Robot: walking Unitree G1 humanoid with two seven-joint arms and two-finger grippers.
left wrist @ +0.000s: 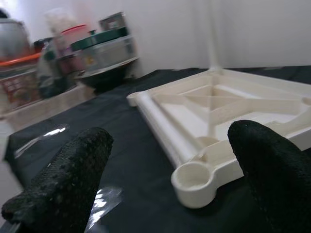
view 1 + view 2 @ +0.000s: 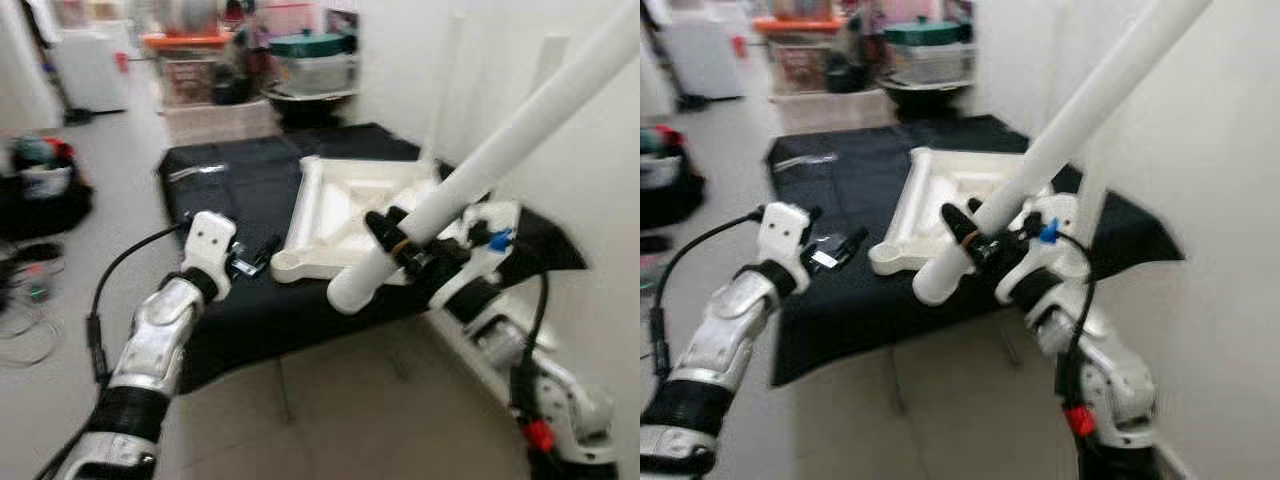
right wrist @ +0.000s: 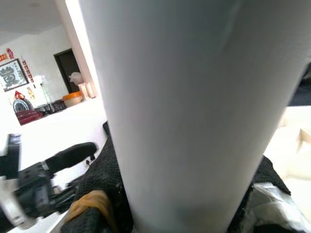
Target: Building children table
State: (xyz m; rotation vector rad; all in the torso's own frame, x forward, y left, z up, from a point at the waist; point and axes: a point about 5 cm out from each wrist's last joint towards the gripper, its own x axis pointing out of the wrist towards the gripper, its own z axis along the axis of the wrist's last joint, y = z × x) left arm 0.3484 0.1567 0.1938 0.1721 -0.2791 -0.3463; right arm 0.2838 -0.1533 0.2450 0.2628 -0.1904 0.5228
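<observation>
A: Where is the children's table top [image 2: 350, 215]?
B: It lies upside down on the black cloth [image 2: 240, 190], ribbed underside up, with 1 round leg socket [image 1: 193, 178] at its near corner facing the robot.

A: And the white leg tube [image 2: 480, 165]?
B: The right hand [image 2: 395, 245] has its black fingers clamped around the tube close to its lower end. The long axis slants steeply: the lower end hangs just off the near edge of the table top, and the upper end rises up and away toward the wall on the robot's right.

A: Which way is the socket from that lower end?
B: To the robot's left and a little farther away, near but not touching. My read is that the tube must be swung closer to upright and its lower end carried over that socket before it can be pressed in. The right hand is plainly the 1 to do it.

A: What about the left hand [image 1: 170, 170]?
B: Its 2 padded fingers [image 1: 68, 179] are spread wide and hold nothing. It hovers low over the cloth, pointing at the same near socket, just short of it. It looks placed to steady the corner.

A: Anything else nearby?
B: A clear plastic wrapper [image 1: 104, 201] lies on the cloth under the left hand, and storage tubs [image 2: 310, 55] stand at the far end.
</observation>
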